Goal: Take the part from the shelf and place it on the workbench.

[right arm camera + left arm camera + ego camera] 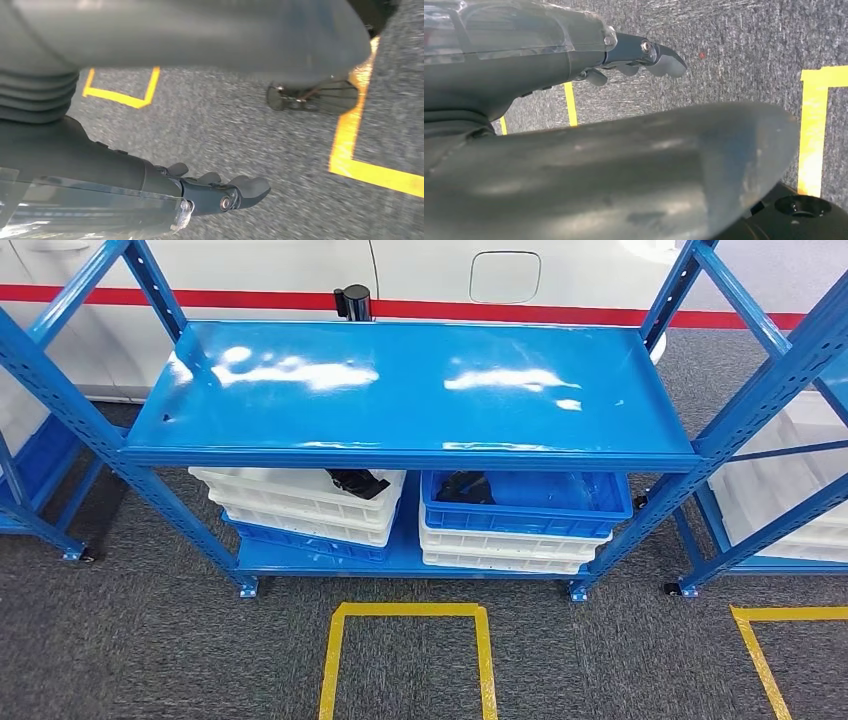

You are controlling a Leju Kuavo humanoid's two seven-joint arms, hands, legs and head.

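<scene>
part dark, half hidden under shelf, in white bin.

I'm looking at a factory or warehouse floor, I'd say. A blue steel shelf on perforated uprights is standing ahead of me on castors, with stacked white crates and blue crates sitting on its lower level. More racking is flanking it on both sides. Yellow tape lines are marking bays on the grey carpet-like floor.
</scene>
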